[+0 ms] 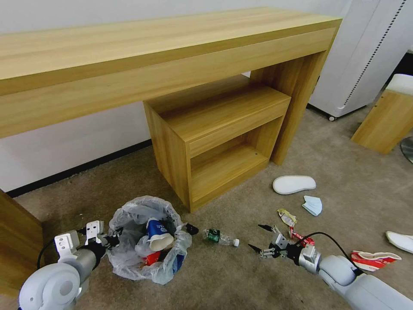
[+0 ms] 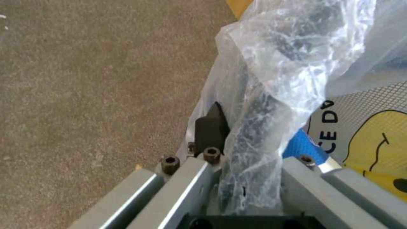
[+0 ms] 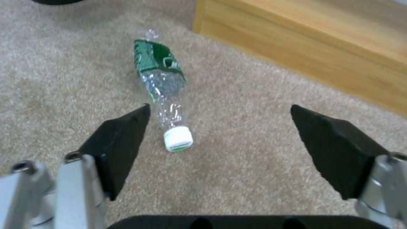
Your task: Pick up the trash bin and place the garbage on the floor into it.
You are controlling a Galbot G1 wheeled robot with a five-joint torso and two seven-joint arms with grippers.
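The trash bin, lined with a crinkled clear bag, sits low at the left and holds a blue-white cup and red scraps. My left gripper is shut on its rim; the left wrist view shows one pad pressed against the bag beside the printed bin wall. My right gripper hangs open just above the carpet. Just beyond its fingertips lies a small clear bottle with a green label, its white cap toward the open gripper; the bottle is not touched.
On the carpet to the right lie a white slipper, a face mask, a candy wrapper, a red strip, a crushed red-white bowl and another slipper. A wooden desk with a low shelf unit stands behind.
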